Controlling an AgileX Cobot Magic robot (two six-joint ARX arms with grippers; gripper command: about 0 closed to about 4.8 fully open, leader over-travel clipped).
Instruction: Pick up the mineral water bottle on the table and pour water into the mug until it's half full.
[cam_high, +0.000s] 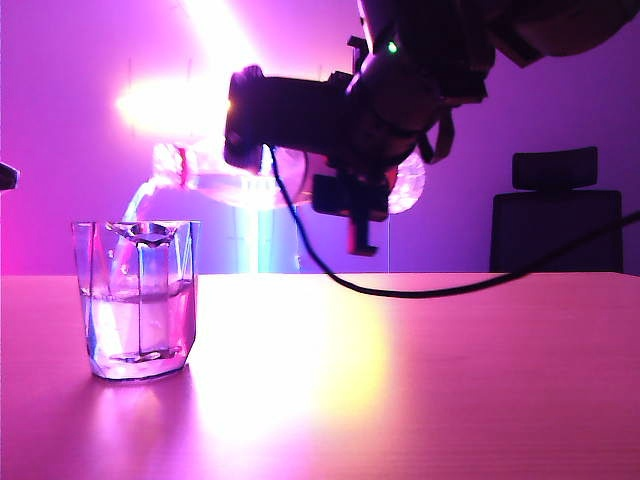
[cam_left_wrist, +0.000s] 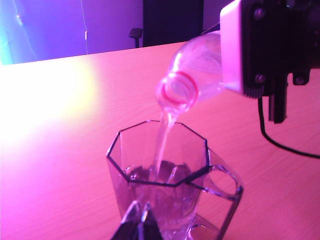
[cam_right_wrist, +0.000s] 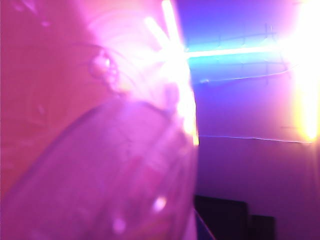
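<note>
Bottle (cam_left_wrist: 197, 75) between right fingers (cam_left_wrist: 232, 50)

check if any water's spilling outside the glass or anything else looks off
Nothing stands out. The right hand tips the mineral water bottle and the stream lands inside the mug; the table around it looks dry.

Exterior camera sits low, near tabletop level, looking across the table (cam_high: 420, 380) with the mug (cam_high: 137, 300) close on its left and the right arm's gripper (cam_high: 300, 150) above and right of the mug, backlit. Left wrist camera looks down on the mug (cam_left_wrist: 165, 175) from just beside it, its own gripper (cam_left_wrist: 140, 220) tips at the near rim; it shares mug, mineral water bottle (cam_left_wrist: 192, 75) and the right arm with the exterior view. Right wrist camera is pressed against the mineral water bottle (cam_right_wrist: 100, 150), facing the back wall.
</note>
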